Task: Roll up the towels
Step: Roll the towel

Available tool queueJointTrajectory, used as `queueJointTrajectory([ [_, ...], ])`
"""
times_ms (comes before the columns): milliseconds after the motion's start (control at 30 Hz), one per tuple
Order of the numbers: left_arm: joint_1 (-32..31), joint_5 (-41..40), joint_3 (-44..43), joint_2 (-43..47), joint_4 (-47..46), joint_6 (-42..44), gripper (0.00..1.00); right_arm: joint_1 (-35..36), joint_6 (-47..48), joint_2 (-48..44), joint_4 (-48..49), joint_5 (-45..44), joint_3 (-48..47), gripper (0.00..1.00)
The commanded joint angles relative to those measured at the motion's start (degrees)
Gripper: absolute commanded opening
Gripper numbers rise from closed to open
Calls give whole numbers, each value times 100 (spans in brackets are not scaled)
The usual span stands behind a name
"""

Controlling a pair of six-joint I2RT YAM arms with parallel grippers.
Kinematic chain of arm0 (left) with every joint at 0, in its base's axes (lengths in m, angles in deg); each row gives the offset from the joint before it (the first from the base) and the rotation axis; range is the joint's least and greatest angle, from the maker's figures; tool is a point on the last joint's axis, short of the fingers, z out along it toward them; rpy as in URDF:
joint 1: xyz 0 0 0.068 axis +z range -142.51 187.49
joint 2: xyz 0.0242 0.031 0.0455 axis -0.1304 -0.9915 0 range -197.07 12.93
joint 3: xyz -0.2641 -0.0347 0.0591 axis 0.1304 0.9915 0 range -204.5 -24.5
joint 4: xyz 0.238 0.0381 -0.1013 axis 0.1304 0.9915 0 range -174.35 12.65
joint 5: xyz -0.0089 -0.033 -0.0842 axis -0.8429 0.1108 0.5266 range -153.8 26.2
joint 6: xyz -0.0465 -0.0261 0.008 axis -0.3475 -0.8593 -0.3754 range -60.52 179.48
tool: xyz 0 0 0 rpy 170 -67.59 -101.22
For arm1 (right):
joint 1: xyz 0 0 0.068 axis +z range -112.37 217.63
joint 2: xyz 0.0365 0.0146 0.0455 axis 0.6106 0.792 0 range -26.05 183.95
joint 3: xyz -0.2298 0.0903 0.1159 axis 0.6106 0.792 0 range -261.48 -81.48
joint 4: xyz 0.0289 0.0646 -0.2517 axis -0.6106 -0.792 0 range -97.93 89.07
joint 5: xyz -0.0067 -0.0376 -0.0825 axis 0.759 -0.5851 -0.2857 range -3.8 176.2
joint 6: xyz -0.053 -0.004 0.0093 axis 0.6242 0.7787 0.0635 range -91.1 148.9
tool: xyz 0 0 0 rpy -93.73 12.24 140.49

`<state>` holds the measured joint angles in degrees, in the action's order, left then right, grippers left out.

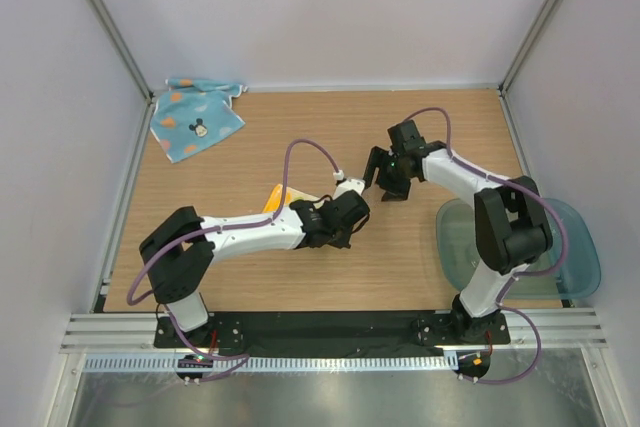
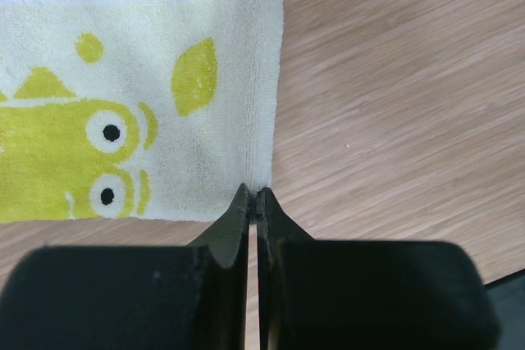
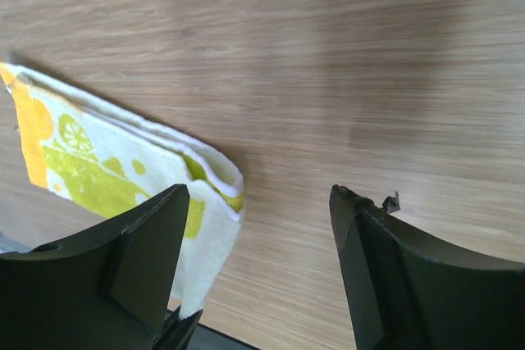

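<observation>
We list:
- Wooden worktop (image 1: 428, 123).
- Tub (image 1: 580, 257), at its right edge.
- Blue towel (image 1: 195, 119), lying open in the far left corner.
- Yellow towel (image 2: 123, 120), folded into a strip, mid-worktop.
- Left claw (image 2: 254, 198), pressed together on the yellow towel's corner.
- Right claw (image 3: 256, 194), spread and empty, just beside that towel's fold.

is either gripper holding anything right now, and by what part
The left gripper is shut on the yellow towel, pinching its very corner. The right gripper is open and holds nothing.
</observation>
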<state>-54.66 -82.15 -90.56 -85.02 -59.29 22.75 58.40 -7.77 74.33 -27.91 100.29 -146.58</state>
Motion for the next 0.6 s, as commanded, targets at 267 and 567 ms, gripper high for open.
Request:
queueJointTrajectory([
  [267, 115, 261, -21, 347, -10, -1441, 0, -346, 617, -827, -1019, -1031, -635, 77],
  [567, 1142, 1676, 1323, 1076, -1328, -2697, 0, -346, 661, -792, -1011, -934, -627, 76],
])
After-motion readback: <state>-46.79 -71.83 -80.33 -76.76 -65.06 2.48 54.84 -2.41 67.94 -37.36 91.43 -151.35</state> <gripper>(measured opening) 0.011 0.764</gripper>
